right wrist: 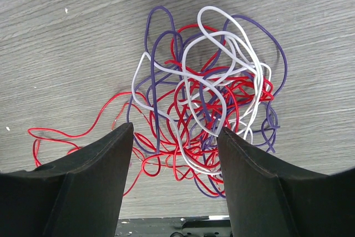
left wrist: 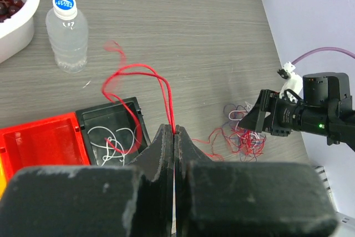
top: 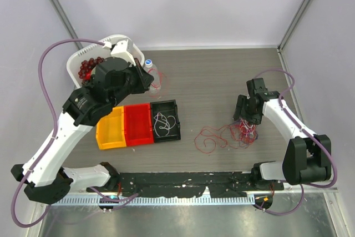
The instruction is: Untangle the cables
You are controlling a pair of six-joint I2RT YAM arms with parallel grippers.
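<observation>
Left wrist: the left hand (left wrist: 173, 137) clamps one red cable (left wrist: 136, 73) near the black bin (left wrist: 106, 108), a white cable (left wrist: 102, 137) already inside. The right hand (right wrist: 175, 137) gapes above the tangle (right wrist: 211, 87); most of the work looks to lie ahead.

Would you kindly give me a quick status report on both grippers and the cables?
Left gripper shut on red cable. Right gripper open over the tangle. White cable in black bin.

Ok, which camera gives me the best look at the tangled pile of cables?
Right wrist: the tangle fills the frame just beyond the open right end effector, with red, white and purple strands distinct. Top external shows it small; left wrist shows it small and distant.
</observation>
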